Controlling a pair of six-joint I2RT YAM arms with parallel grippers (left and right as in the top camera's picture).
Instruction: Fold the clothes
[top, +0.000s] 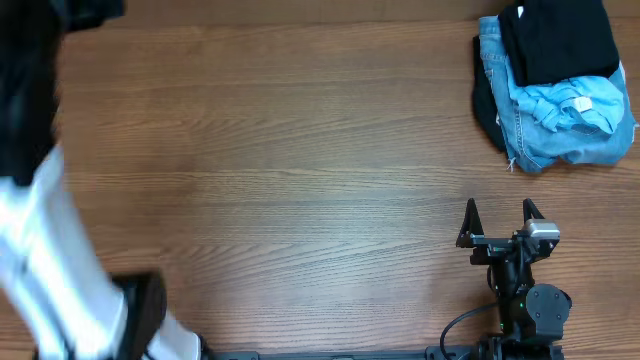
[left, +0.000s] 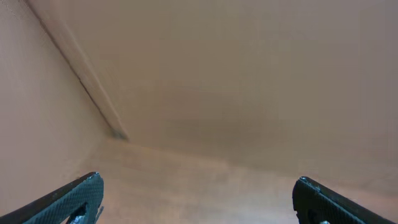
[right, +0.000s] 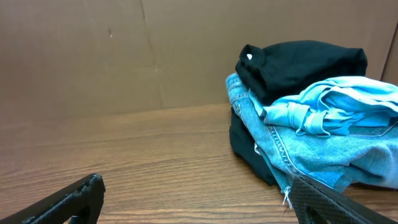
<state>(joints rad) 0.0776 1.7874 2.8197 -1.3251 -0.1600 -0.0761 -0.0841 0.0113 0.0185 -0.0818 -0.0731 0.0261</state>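
Note:
The clothes, a black T-shirt (top: 555, 40), lie folded on top of a pile at the table's far right corner. In the right wrist view the black T-shirt (right: 305, 65) shows a small white label (right: 250, 56). My right gripper (top: 499, 207) stands open near the front edge, well short of the pile, with nothing between its fingers. The right wrist view shows the right gripper (right: 196, 180) wide open over bare wood. My left gripper (left: 198, 180) is open and empty, facing a plain brown wall; it does not show in the overhead view.
Under the black shirt lie a light blue shirt (top: 575, 105), blue denim jeans (top: 520, 130) and more black fabric (top: 487, 105). A large blurred white and black shape (top: 50, 250) covers the table's left edge. A brown board wall (right: 124, 56) backs the table.

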